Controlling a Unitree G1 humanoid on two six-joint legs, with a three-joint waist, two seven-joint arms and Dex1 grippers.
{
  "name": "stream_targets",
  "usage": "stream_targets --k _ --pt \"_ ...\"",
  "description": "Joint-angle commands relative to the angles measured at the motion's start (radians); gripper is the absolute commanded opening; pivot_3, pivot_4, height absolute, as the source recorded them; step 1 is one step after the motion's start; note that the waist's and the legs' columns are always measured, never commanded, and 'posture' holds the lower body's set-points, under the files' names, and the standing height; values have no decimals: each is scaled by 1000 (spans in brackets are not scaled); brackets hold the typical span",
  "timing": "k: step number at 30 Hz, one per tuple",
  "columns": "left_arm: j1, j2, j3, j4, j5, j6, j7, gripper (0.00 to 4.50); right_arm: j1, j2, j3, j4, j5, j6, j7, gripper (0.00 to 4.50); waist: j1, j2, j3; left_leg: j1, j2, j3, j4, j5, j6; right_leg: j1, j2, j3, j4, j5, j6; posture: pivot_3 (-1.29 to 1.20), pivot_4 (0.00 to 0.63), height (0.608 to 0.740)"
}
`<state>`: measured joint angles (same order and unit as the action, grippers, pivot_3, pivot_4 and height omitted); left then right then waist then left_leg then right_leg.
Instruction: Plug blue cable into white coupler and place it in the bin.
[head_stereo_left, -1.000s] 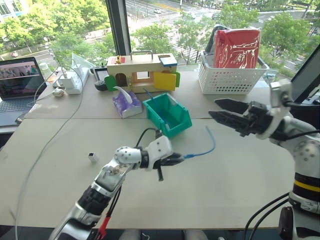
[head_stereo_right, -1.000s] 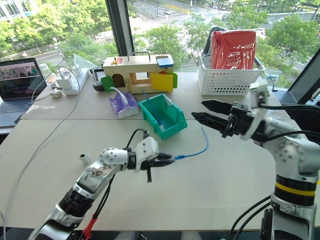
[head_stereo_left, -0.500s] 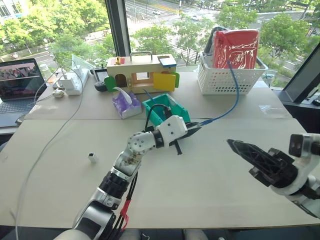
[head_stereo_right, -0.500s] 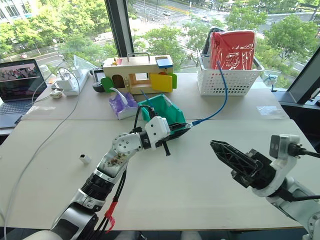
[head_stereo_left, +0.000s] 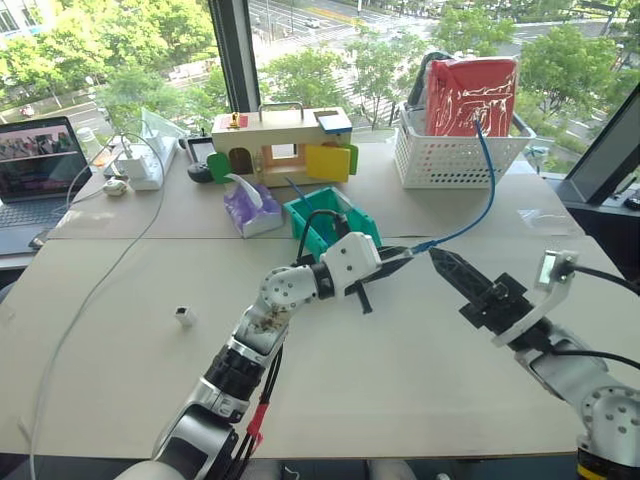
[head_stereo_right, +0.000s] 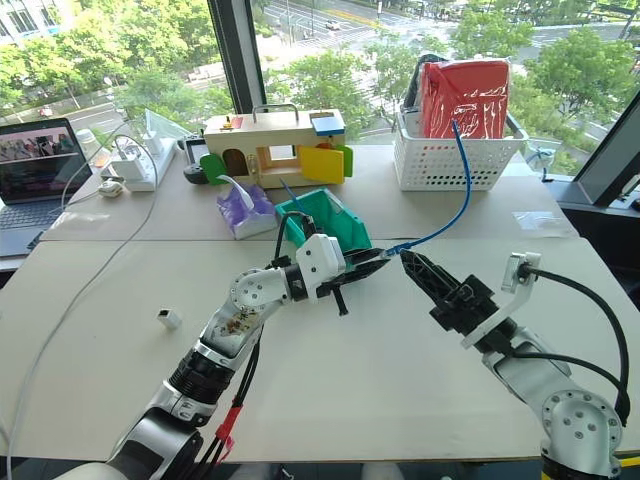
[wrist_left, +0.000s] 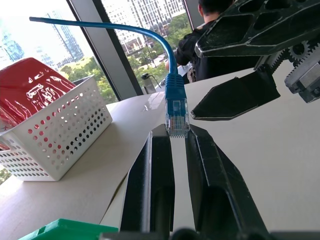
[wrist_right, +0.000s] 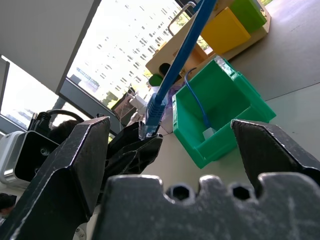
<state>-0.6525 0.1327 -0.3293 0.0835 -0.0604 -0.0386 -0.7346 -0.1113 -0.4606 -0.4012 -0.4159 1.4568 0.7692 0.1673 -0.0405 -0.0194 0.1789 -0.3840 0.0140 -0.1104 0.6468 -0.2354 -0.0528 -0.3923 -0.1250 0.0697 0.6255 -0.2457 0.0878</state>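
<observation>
Left gripper clamps the blue cable by one plug end above the table; cable arcs upward. Right gripper, fingers spread, sits just beside that plug. White coupler lies well apart.

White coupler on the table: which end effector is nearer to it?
Left. The left end effector, shut on the blue cable's plug, is up beside the bin; the white coupler lies beyond its arm. The open right end effector is farther off.

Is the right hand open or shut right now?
Open: the right hand has its fingers spread wide beside the blue cable, gripping nothing.
</observation>
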Motion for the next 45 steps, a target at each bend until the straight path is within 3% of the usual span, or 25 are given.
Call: stream_targets --k 1,5,15,25,27,32,37,40,45 --pt "1 1 7 -44 -7 10 1 0 -28 2 -6 2 9 -30 12 4462 0 0 0 0 0 0 0 0 0 0 0 0 0 0 0 0 150 740" --pt "8 4 7 -55 -9 22 4 0 -44 14 6 -2 17 -33 3 3512 -2 0 0 0 0 0 0 0 0 0 0 0 0 0 0 0 150 740" --pt "25 -1 8 -78 -7 43 20 0 -91 33 46 0 30 -28 -32 52 -1 0 0 0 0 0 0 0 0 0 0 0 0 0 0 0 150 740" --pt "30 -1 34 -85 -44 73 20 0 -106 35 47 12 20 -31 -34 52 -2 0 0 0 0 0 0 0 0 0 0 0 0 0 0 0 150 740" --pt "29 -2 71 -93 -114 112 -3 994 -113 33 44 20 17 -32 -33 0 -4 0 0 0 0 0 0 0 0 0 0 0 0 0 0 0 150 740" --pt "25 78 130 -106 -164 137 -62 2816 -141 24 37 49 10 -32 -21 0 -5 0 0 0 0 0 0 0 0 -1 0 0 1 0 0 0 150 740" --pt "50 204 313 -134 -291 188 -88 4472 -197 -3 31 95 8 -21 5 0 -9 1 0 0 0 0 -1 0 0 -2 0 0 1 0 0 0 150 740" --pt "98 353 492 -96 -337 207 -88 4472 -244 -17 48 136 -5 -7 28 0 -18 1 0 0 0 0 -1 0 0 -3 0 0 2 0 0 0 150 740" --pt "225 633 627 37 -339 125 -286 4472 -308 -20 100 187 -44 21 63 0 -31 2 1 -2 1 1 -3 0 0 -9 0 0 4 0 -1 0 150 740"
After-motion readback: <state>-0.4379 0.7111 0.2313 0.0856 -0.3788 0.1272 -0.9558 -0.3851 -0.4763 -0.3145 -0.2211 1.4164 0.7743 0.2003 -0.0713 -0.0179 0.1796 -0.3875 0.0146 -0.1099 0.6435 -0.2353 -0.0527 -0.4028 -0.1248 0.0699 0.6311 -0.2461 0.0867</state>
